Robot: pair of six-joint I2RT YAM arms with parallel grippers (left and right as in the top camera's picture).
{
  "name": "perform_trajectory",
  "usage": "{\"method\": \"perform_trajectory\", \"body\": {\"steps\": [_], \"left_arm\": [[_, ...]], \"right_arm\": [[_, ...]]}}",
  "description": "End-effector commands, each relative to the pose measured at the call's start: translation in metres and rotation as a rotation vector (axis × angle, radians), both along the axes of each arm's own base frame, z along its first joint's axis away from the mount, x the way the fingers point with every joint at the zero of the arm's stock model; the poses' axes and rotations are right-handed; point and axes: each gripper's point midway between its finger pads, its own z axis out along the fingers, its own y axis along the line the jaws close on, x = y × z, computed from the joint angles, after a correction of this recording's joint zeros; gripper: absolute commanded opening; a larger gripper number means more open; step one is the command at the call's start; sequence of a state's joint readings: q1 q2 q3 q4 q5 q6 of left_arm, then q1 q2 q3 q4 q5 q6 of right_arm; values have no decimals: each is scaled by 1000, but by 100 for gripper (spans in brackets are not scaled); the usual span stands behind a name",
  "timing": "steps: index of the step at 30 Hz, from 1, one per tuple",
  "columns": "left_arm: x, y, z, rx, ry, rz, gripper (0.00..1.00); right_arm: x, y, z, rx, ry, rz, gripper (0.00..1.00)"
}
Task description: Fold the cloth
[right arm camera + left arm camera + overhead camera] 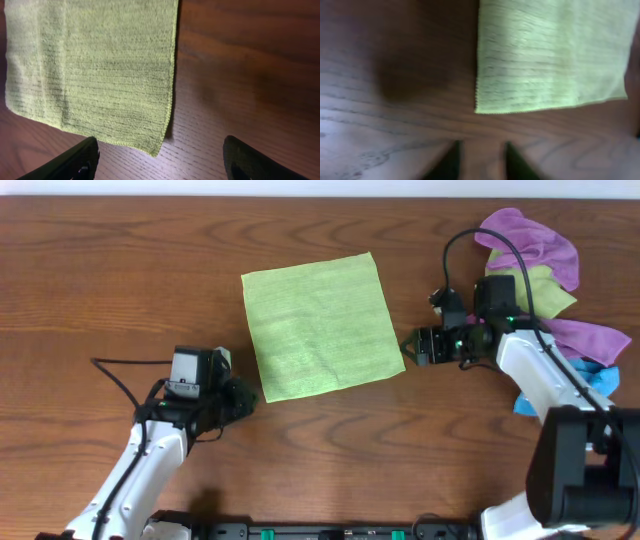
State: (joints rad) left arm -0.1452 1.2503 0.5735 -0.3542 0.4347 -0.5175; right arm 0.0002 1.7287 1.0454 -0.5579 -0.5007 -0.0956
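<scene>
The lime-green cloth (318, 325) lies flat and spread out on the wooden table. My left gripper (243, 398) sits just off its near-left corner; in the left wrist view the cloth's corner (545, 55) lies ahead of the fingers (481, 160), which are a little apart with only bare wood between them. My right gripper (410, 348) is open beside the near-right corner; the right wrist view shows the cloth (95, 70) with its corner just ahead of the wide-open jaws (160, 155). Neither gripper touches the cloth. No tag shows.
A heap of other cloths lies at the right edge: purple (535, 240), dull yellow-green (545, 292) and blue (598, 380). The right arm's cable loops above it. The table's near edge holds the arm bases.
</scene>
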Motion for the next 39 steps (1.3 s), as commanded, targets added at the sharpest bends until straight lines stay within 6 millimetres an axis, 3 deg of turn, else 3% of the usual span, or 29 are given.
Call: {"method": "perform_trajectory", "body": {"steps": [1,8,16,24,33,39], "left_arm": [[2,7,-8,29,13,49,47],[7,2,-22,2,26,38,59],[16,-20,-42,-115,63,-8,56],[20,-20,-43,-113,49,-4,58],[4,-18,-54,-110,96,4,57],[-4,-17,-66,-145,91,63,57]], "right_arm": [[-1,8,-4,34,13,29,78],[-4,13,-7,50,31,40,77],[-12,13,-9,50,67,43,73],[-21,13,-14,48,104,51,71],[-34,24,-41,123,219,64,67],[-31,24,-43,124,210,64,68]]}}
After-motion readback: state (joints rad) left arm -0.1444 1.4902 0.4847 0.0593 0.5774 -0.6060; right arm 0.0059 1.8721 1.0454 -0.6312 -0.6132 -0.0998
